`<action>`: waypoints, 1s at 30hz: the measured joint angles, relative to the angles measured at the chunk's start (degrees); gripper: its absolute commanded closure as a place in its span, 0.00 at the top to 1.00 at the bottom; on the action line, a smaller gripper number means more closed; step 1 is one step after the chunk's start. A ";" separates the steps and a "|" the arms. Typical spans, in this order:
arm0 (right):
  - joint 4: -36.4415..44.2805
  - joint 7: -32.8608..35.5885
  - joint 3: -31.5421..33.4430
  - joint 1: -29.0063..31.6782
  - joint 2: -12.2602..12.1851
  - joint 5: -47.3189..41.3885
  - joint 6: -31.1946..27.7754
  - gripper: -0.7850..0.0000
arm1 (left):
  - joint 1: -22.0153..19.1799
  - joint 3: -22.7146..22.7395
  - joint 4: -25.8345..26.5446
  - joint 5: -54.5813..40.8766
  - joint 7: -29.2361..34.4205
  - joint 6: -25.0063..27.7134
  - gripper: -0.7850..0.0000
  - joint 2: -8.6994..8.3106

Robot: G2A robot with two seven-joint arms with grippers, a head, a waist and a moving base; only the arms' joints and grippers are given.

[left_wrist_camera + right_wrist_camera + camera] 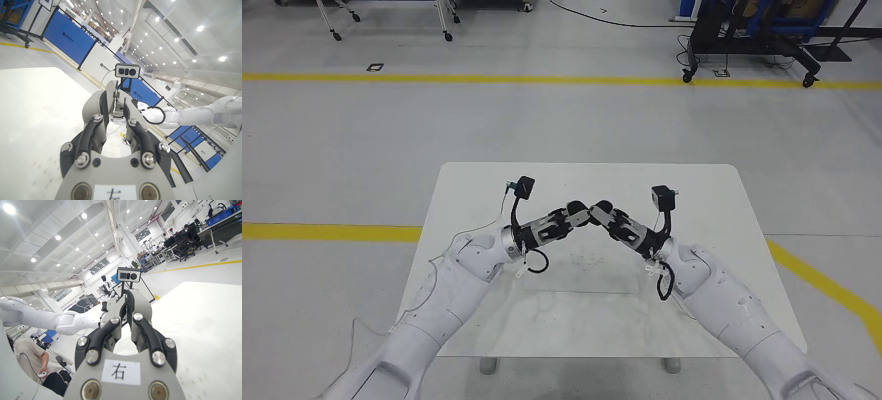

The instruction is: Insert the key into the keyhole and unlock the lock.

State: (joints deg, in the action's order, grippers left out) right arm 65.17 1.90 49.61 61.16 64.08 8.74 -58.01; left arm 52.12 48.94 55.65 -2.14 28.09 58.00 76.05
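My two grippers meet tip to tip in the air over the middle of the white table (692,200). The left gripper (580,214) comes from the left and the right gripper (601,211) from the right. In the left wrist view the left gripper (117,92) is slightly open, with the right gripper's tip showing between its fingers. The right arm's wrist camera (127,70) faces it from just behind. In the right wrist view the right gripper (123,298) has its pads nearly together. The key is hidden between them.
The table's top (198,317) lies well below both grippers. A black wheeled frame (752,45) and a rack (392,15) stand on the floor beyond the table's far edge. Yellow floor lines (332,232) run past the table.
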 measured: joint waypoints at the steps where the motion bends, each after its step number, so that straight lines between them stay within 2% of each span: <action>1: -0.13 -0.12 -0.06 -0.08 0.01 -0.02 0.00 0.00 | -0.05 0.00 -0.10 0.10 -0.02 0.00 0.00 0.05; 8: -0.53 -0.72 -0.26 -0.43 -0.10 0.15 0.01 0.00 | -0.52 0.19 -1.32 1.25 -0.54 0.01 0.00 0.31; 9: -0.80 -0.23 -0.33 -0.64 -0.18 0.74 0.01 0.03 | -0.60 0.29 -1.44 1.31 -0.63 0.01 0.00 0.33; 10: -1.05 0.17 -0.36 -0.85 -0.25 1.40 0.01 0.93 | -0.68 0.40 -1.49 1.39 -0.70 0.01 0.00 0.32; 11: -1.22 0.37 -0.39 -1.01 -0.31 1.97 0.01 1.00 | -0.75 0.53 -1.51 1.51 -0.77 0.01 0.00 0.32; 17: -1.66 -1.44 1.18 -0.99 -1.12 6.39 0.01 1.00 | -1.10 2.50 -0.15 5.83 -1.58 0.00 0.00 -0.44; 22: -1.23 -0.05 2.58 -0.99 -2.63 18.75 0.01 1.00 | -1.02 4.16 4.40 18.02 -1.45 0.01 0.00 -2.24; 24: -0.49 0.01 2.63 -0.77 -3.11 22.40 0.01 0.85 | -0.52 4.54 6.88 23.03 -1.90 0.01 0.00 -3.13; 29: 1.95 -2.21 2.39 0.46 -4.16 24.78 0.01 0.61 | 0.81 4.30 11.34 28.32 -2.77 0.01 0.00 -5.05; 30: 2.56 -2.75 2.06 0.71 -4.42 24.59 0.01 0.50 | 1.01 3.93 11.87 28.39 -2.94 0.01 0.00 -5.43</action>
State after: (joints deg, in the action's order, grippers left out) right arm 67.73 -0.85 51.67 61.86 59.67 33.33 -58.00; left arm 53.13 52.87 67.52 26.25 25.15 58.00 70.62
